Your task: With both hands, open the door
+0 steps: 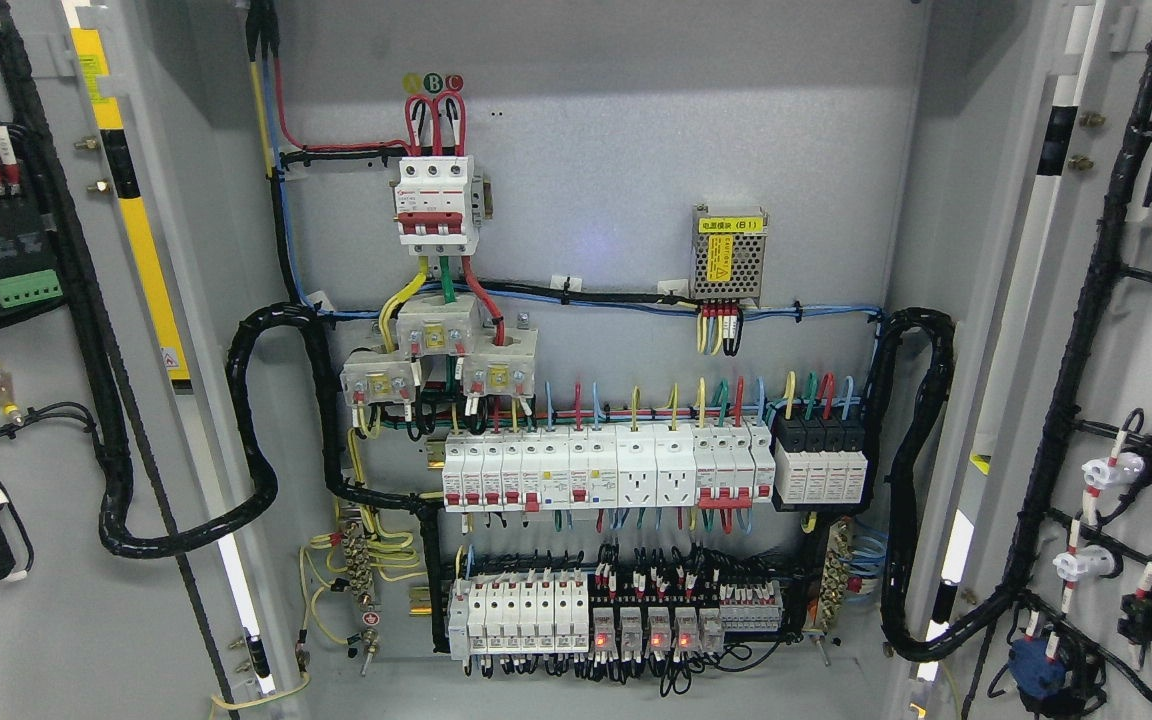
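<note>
Standing wide open, the left door [56, 620] and right door [1136, 350], flat grey metal, fill both frame edges. Between them, the back panel [616, 130] carries boxy white breakers [596, 470] and ribbed black conduit [256, 430]. No hand shows, so its fingers cannot be told.

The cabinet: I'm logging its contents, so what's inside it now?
Both doors stand open. Inside the cabinet: a three-pole breaker, a power module, breaker rows and relays. Wiring behind these parts is hidden.
</note>
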